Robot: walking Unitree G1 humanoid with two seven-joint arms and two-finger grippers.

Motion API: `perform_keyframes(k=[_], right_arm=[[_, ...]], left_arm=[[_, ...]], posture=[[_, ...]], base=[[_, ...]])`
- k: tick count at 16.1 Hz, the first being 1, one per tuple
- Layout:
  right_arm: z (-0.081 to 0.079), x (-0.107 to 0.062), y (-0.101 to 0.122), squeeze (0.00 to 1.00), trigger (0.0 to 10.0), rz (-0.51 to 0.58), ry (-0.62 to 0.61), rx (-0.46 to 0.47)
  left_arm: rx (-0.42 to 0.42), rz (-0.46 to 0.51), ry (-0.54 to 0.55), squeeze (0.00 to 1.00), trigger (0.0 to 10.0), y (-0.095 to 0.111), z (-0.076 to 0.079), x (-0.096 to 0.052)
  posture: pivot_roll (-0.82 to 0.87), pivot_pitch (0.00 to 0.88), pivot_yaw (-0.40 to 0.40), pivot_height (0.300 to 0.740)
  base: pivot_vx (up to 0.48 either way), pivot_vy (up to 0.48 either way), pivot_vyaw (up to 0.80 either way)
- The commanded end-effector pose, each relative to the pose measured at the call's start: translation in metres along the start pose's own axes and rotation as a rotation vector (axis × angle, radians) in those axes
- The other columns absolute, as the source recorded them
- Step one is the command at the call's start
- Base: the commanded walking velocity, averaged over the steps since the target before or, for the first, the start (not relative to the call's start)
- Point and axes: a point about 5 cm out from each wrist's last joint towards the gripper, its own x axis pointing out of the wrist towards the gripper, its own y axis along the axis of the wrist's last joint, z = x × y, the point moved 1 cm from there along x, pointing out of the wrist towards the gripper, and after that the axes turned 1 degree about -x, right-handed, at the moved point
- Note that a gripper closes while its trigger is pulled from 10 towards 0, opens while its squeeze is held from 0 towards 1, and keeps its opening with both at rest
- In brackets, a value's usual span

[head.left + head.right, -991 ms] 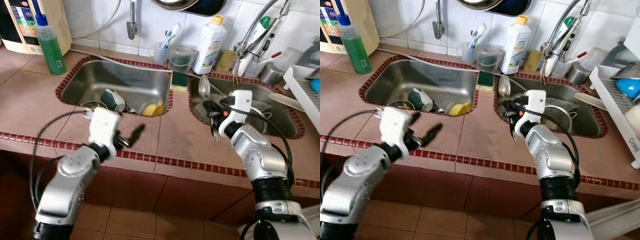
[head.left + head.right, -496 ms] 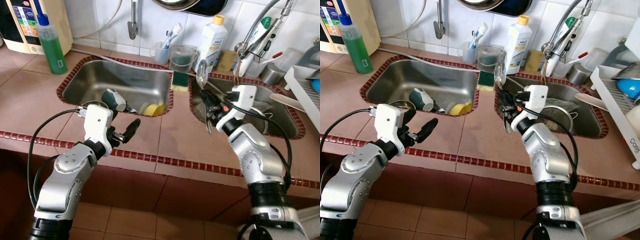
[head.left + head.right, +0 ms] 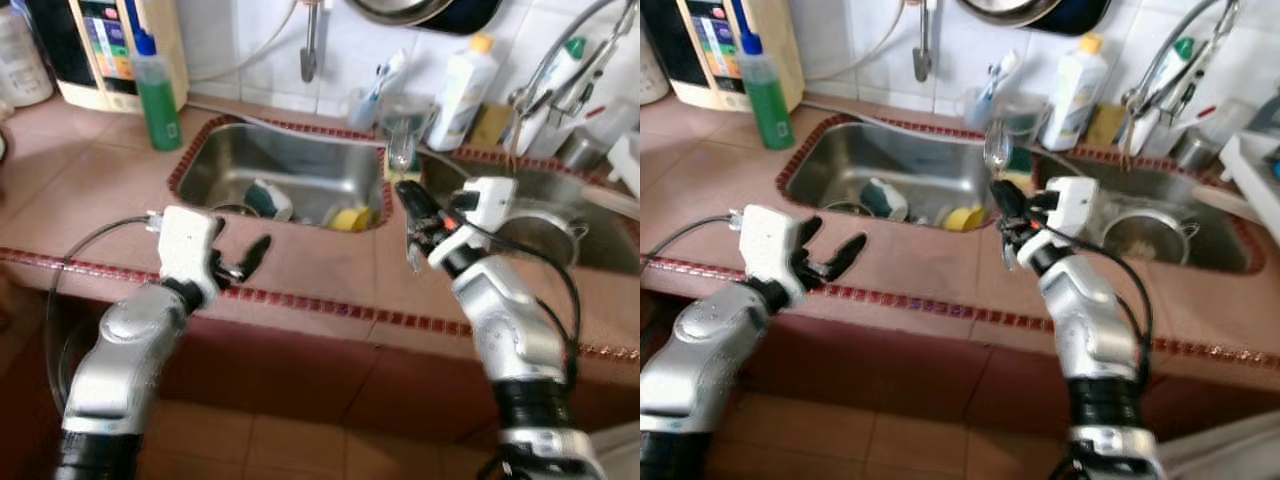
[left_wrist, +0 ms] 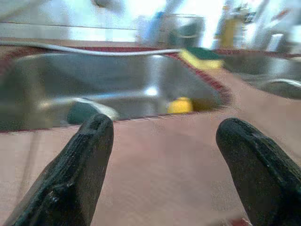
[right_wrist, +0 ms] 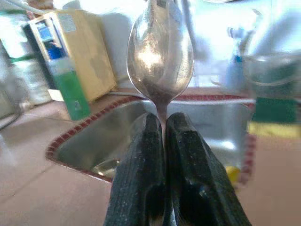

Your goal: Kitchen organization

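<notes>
My right gripper point(image 3: 411, 207) is shut on the handle of a metal spoon point(image 3: 402, 154), which stands upright with its bowl up. It hangs over the counter strip between the two sinks. In the right wrist view the spoon point(image 5: 160, 52) rises from between the closed fingers point(image 5: 141, 160). My left gripper point(image 3: 238, 240) is open and holds nothing, low over the brown tiled counter in front of the left sink point(image 3: 200, 160). The left wrist view has its two fingers point(image 4: 87, 160) wide apart, facing that sink.
A teal mug point(image 3: 268, 198) and a yellow cup point(image 3: 350, 218) lie in the left sink. A pot point(image 3: 1140, 232) sits in the right sink under the faucet point(image 3: 1170, 55). A green bottle point(image 3: 155, 90), a white bottle point(image 3: 465, 80) and a sponge point(image 4: 200, 55) stand along the back.
My right gripper has lifted the spoon out of the right sink and carried it left over the divider. The camera has shifted, so the whole scene sits further right. The left gripper stays open.
</notes>
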Motion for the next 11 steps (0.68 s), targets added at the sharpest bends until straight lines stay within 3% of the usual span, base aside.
perform_keyframes(k=[1,11], right_arm=[[-0.0031,0.0023,0.009,0.0,10.0,0.042,0.014,-0.006],[-0.0034,0.0025,0.0085,0.0,10.0,0.045,0.014,-0.003]], left_arm=[[0.048,0.022,0.017,0.0,10.0,0.0072,-0.0042,-0.0007],[0.119,0.046,-0.006,0.0,10.0,0.0082,-0.0011,-0.0026]], posture=[[0.0,0.025,-0.09,0.74],[0.01,0.01,-0.095,0.74]], base=[[0.0,0.0,0.0],[0.027,0.0,0.0]])
